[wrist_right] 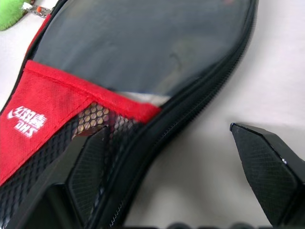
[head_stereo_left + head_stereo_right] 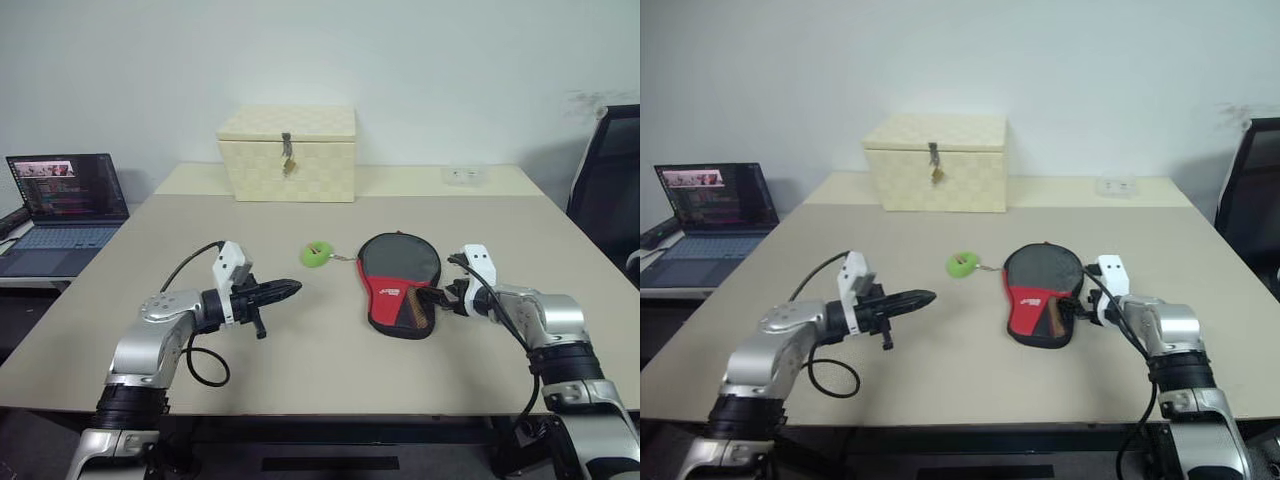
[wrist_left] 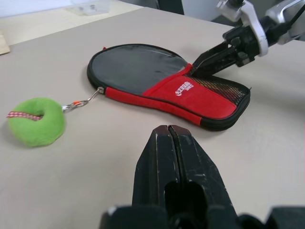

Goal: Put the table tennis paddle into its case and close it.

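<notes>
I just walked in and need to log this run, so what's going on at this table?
A two-armed robot is working on a paddle case lying flat on the table. Its right tool is open at the case's narrow red and mesh end, one finger over the mesh pocket. The left tool is shut, empty, hovering apart from the case. A green tag hangs off the zipper. The paddle seems to be inside already; whether the zipper is fully shut I cannot tell.
</notes>
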